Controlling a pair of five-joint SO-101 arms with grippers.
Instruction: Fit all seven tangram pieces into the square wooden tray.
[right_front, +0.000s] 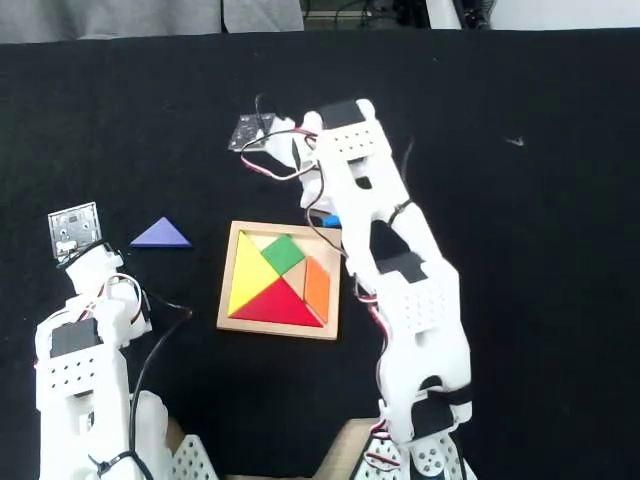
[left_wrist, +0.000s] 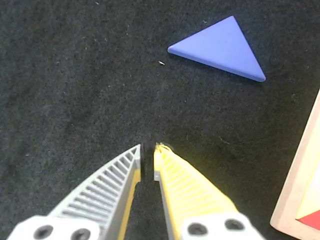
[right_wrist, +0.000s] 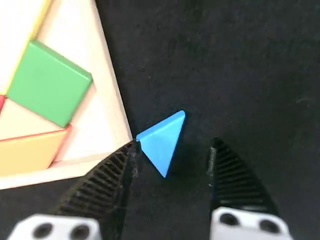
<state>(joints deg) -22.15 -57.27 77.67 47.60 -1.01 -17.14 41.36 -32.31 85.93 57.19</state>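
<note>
Square wooden tray (right_front: 224, 285) at middle of black table (right_front: 520, 250). Inside tray: yellow triangle (right_front: 250, 275) left, red triangle (right_front: 280, 305) along near edge, green square (right_front: 283, 254) far middle, orange slanted piece (right_front: 317, 285) right. Purple triangle (right_front: 160, 235) left of tray, apart. Small blue triangle (right_wrist: 162, 140) just outside tray's far right corner, between right gripper's (right_wrist: 173, 145) spread fingers. Left gripper (left_wrist: 149, 147) near purple triangle, not touching.

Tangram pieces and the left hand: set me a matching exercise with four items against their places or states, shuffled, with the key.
Column one
1. purple triangle
2. small blue triangle
3. green square
4. left hand

Column two
a. inside the wooden tray
b. shut, over bare black cloth
c. lying on the cloth, apart from the tray and both hands
d. between the open fingers of the right hand, just outside the tray

Pairs: 1-c; 2-d; 3-a; 4-b
</note>
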